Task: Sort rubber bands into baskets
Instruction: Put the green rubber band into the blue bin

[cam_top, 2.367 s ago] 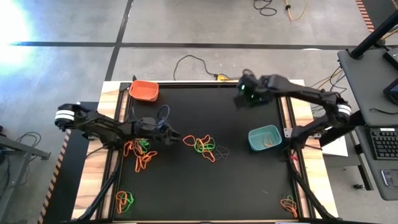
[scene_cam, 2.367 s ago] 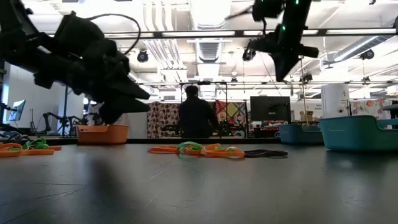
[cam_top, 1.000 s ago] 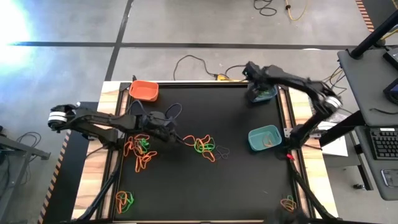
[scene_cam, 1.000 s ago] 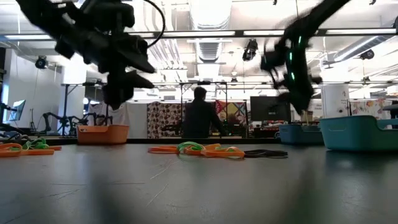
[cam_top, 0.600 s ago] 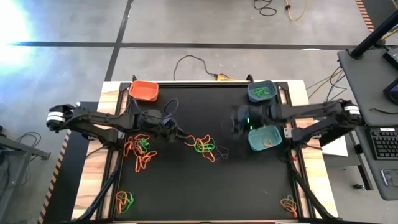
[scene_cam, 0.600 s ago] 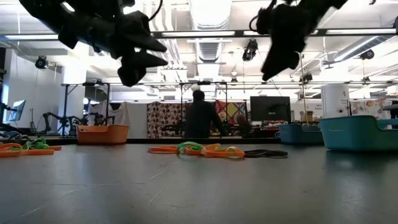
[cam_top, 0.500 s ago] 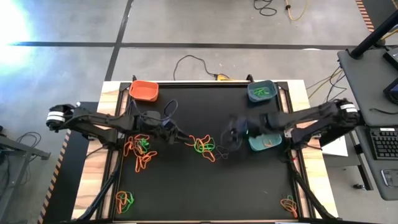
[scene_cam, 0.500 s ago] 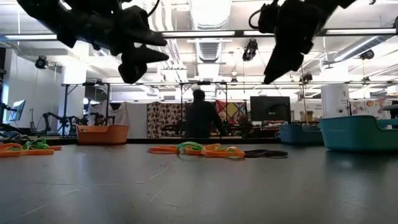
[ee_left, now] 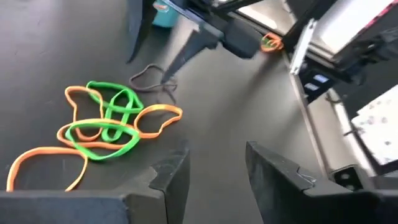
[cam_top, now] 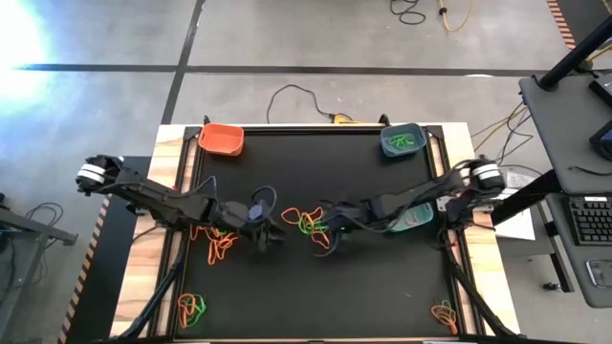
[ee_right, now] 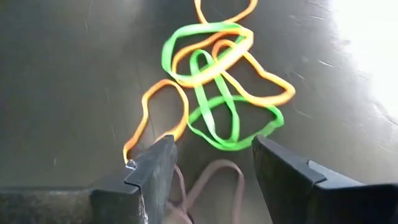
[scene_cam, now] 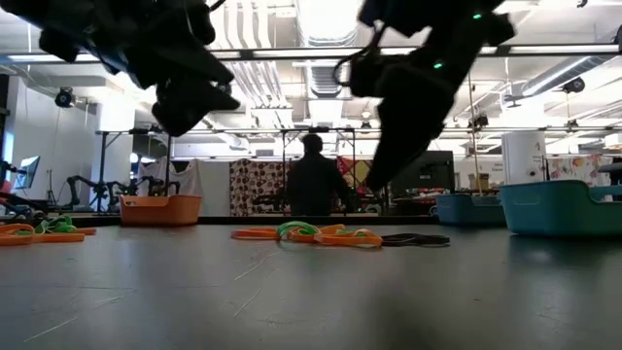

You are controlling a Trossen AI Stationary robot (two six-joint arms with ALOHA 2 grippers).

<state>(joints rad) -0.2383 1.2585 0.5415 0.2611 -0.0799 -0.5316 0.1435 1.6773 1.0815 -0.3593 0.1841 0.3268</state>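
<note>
Two hands [cam_top: 268,237] [cam_top: 333,227], fingers apart, over black table [cam_top: 382,287]; person [scene_cam: 313,180] beyond

- The place was a large robotics lab or workshop hall, with a bare concrete floor [cam_top: 316,43] marked by dark tape lines [cam_top: 287,69].
- Exposed ducts and strip lights [scene_cam: 321,24] ran along the high ceiling.
- Loose cables [cam_top: 296,96] trailed on the floor beside the table [cam_top: 287,287].
- A person [scene_cam: 313,180] stood among monitors [scene_cam: 421,167] and other rigs.
- A desk with a keyboard [cam_top: 591,220] stood alongside.
</note>
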